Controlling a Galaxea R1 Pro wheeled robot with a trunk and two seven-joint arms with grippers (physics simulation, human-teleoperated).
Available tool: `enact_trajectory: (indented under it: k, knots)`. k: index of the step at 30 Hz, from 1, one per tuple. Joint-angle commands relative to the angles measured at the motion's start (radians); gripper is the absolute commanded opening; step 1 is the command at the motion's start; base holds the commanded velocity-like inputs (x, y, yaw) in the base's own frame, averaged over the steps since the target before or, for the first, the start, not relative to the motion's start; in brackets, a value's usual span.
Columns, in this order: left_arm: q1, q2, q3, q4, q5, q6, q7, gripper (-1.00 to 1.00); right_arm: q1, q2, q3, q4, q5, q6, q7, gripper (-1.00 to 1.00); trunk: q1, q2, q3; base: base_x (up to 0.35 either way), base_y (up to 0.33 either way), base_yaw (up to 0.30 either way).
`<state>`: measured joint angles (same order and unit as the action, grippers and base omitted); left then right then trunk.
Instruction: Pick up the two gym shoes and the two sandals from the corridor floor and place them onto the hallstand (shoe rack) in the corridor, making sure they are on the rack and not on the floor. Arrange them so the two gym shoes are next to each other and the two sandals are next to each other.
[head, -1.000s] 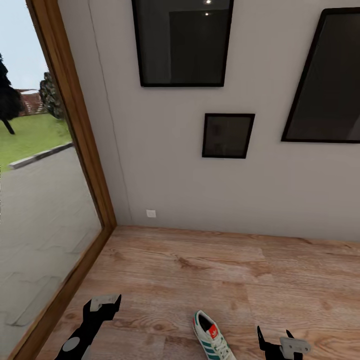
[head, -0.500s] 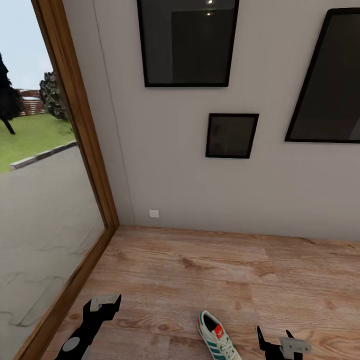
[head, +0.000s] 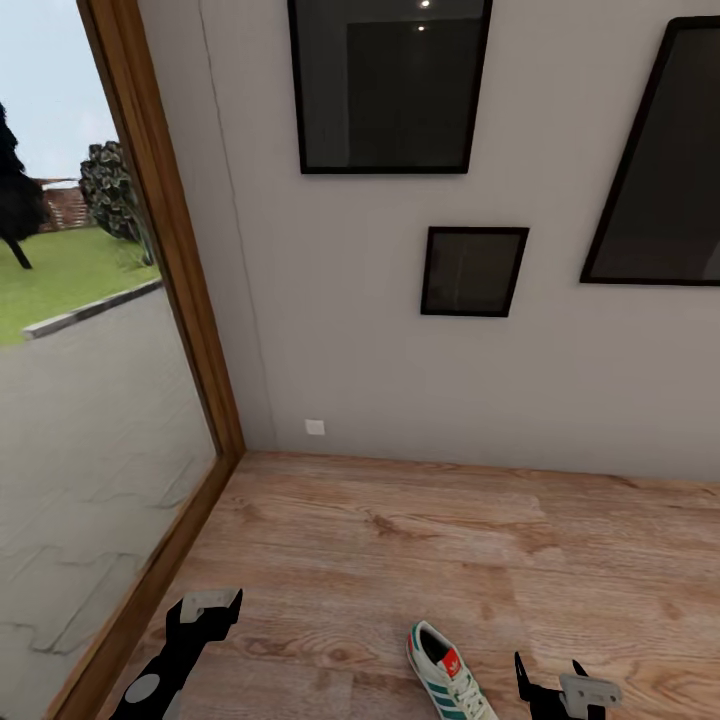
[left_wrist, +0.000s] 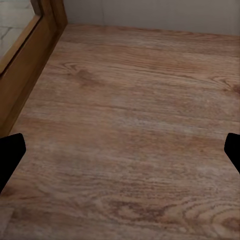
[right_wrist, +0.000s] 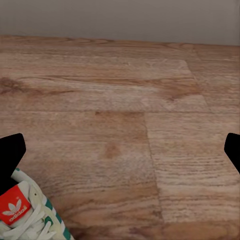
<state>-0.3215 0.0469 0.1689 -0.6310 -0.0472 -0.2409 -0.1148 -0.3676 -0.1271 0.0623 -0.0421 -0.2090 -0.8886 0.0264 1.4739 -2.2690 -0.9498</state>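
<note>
- Head view: we see one cream-white lace-up gym shoe w/ green stripes and red tongue label (head: 450, 685) lying on the light brown wood-plank corridor floor (head: 400, 540), low in frame, between left gripper (head: 205, 610) and right gripper (head: 550, 685), nearer the right. Grey wall w/ three dark framed pictures (head: 473, 271) ahead; wood-framed glass door (head: 165, 260) at left.
- Left wrist view: bare planks; fingertips (left_wrist: 11, 155) stand wide apart, nothing held.
- Right wrist view: shoe (right_wrist: 25, 212) at frame corner, just beside one fingertip (right_wrist: 10, 152); jaws spread, empty.
- Advice: we'd centre the right gripper over the shoe's mid-body before lowering; approx. alignment risks a toe-only pinch.
</note>
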Motion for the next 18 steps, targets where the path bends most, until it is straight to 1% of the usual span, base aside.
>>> enact_trajectory:
  k: [1,7,9,13,18]
  knots:
    - [-0.001,-0.001,0.006,0.001,-0.005,-0.003,-0.008,1.00,-0.001,0.000,0.007,0.001,-0.010,-0.003,0.003,1.00,0.000,0.000,-0.001,0.000,0.008,0.000]
    - [-0.001,-0.001,0.006,0.001,-0.005,-0.003,-0.008,1.00,-0.001,0.000,0.007,0.000,-0.009,-0.001,0.003,1.00,0.000,0.000,-0.001,0.000,0.003,-0.004]
    - [-0.001,-0.001,0.006,0.001,-0.005,-0.003,-0.008,1.00,-0.001,0.000,0.007,0.000,-0.009,-0.001,0.003,1.00,0.000,0.000,-0.001,0.000,0.000,-0.107]
    - [-0.001,-0.001,0.006,0.001,-0.005,-0.003,-0.008,1.00,-0.001,0.000,0.007,0.000,-0.009,-0.001,0.003,1.00,0.000,0.000,-0.001,0.000,0.000,-0.180]
    - [-0.001,-0.001,0.006,0.001,-0.005,-0.003,-0.008,1.00,-0.001,0.000,0.007,0.000,-0.009,-0.002,0.003,1.00,0.000,0.000,-0.001,0.000,0.000,-0.241]
